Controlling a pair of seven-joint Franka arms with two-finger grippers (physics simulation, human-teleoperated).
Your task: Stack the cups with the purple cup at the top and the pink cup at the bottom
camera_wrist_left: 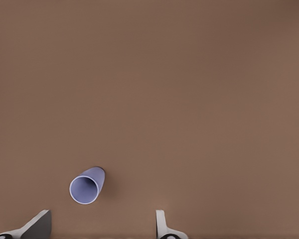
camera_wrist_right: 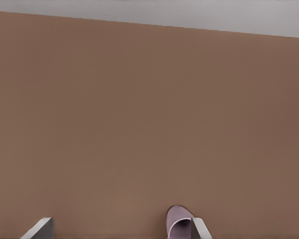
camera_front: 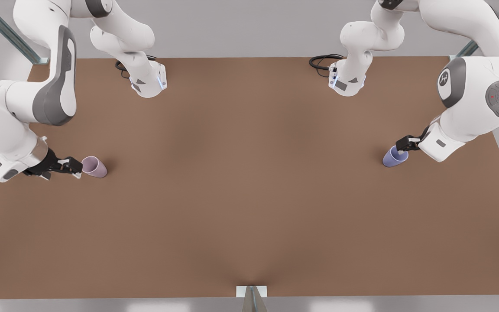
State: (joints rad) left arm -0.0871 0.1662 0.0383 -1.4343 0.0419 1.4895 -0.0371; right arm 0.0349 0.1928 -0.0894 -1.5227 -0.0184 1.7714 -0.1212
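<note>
- The table (camera_front: 249, 208) runs bare and brown along its near edge; both cups stand farther back, well apart, one toward each side.
- The pink cup (camera_front: 94, 167) stands upright on the front view's left. The right gripper (camera_front: 71, 166) is at its rim, fingers spread. In its wrist view one finger (camera_wrist_right: 200, 229) sits just beside the cup (camera_wrist_right: 180, 221) and the other (camera_wrist_right: 39, 229) is well off to the side, so nothing is gripped yet.
- The purple cup (camera_front: 395, 156) stands on the front view's right. The left gripper (camera_front: 406, 143) hovers just above and beside its rim, also open. From its wrist camera the cup (camera_wrist_left: 86, 185) lies ahead of the two spread fingers (camera_wrist_left: 162, 224), nearer one of them and not between them.
- I'd say both arms are lining up to grasp; no stacking has begun.
- Risk with the pink cup: it sits against one finger, not in the middle. Closing from here could shove or tip it instead of clamping it.
- Risk with the purple cup: it is off-centre too, and a descent from here might land a finger on the rim and knock it over.
- Both are light tumblers, so I'd expect either to skid easily.
</note>
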